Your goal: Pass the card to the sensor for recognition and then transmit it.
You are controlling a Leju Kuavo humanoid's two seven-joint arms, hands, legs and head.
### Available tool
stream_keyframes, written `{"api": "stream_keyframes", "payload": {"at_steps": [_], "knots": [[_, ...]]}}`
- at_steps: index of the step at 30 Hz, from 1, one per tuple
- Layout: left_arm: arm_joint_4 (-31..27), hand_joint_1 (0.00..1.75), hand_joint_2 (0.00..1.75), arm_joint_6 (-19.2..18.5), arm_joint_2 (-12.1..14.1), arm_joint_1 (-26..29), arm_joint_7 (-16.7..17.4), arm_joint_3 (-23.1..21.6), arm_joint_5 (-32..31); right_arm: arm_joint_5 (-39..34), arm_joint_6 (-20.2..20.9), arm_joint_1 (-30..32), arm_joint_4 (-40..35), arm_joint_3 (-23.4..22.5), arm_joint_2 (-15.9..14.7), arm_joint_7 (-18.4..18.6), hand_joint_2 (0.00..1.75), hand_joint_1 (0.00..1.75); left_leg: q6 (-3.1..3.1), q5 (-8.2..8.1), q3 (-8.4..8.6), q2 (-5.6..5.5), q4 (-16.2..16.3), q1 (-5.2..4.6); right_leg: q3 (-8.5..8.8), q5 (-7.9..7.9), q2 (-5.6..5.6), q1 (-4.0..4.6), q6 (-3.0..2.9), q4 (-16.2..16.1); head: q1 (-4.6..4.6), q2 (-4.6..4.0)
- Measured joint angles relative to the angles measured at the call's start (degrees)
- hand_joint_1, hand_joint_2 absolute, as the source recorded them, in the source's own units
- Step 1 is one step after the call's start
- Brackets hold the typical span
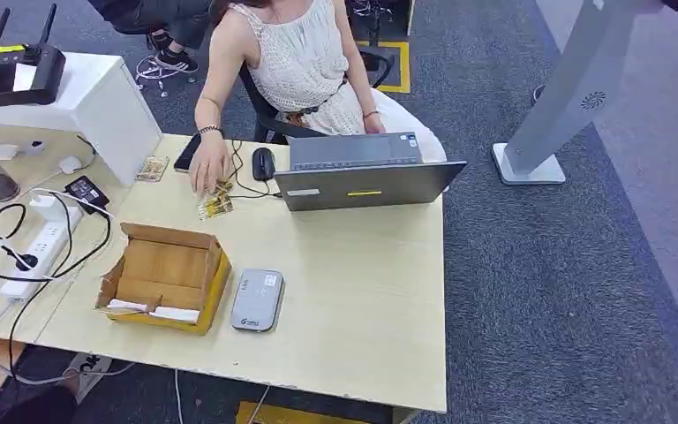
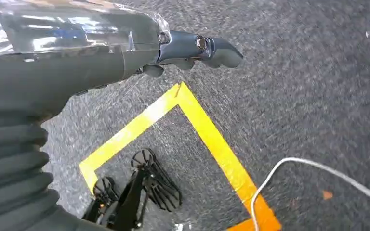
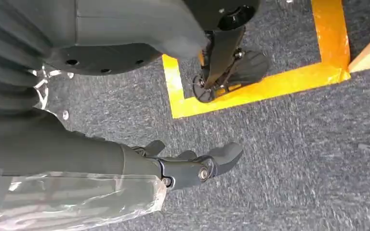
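A patterned card (image 1: 216, 204) lies on the pale wooden desk (image 1: 362, 291), near the far edge to the left of the laptop. A seated person's hand (image 1: 207, 168) rests on it. Another small card (image 1: 152, 168) lies further left beside the white box. The grey card sensor (image 1: 257, 300) sits flat near the desk's front edge, right of an open cardboard box (image 1: 166, 276). My left hand (image 2: 185, 50) hangs over the carpet, fingers stretched out and holding nothing. My right hand (image 3: 192, 166) also hangs over the carpet, empty with fingers extended.
An open grey laptop (image 1: 362, 177) and a black mouse (image 1: 263, 163) stand at the desk's far side. A power strip with cables (image 1: 35, 252) lies at the left. A white stand's base (image 1: 530, 163) sits on the carpet at right. Yellow tape (image 2: 207, 134) marks the floor.
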Motion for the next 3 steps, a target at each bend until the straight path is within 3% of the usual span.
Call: {"api": "stream_keyframes", "payload": {"at_steps": [3], "knots": [[0.00, 0.00, 1.75, -0.04, 0.05, 0.65, 0.26, -4.02, 1.67, -2.41, 1.16, 0.77, -0.53, 2.61, -0.61, 0.98, 1.75, 0.00, -0.01, -0.01, 0.00, 0.00, 0.00, 0.00, -0.01, 0.00, 0.01, 0.00, 0.00, 0.00, -0.02, 0.00]]}}
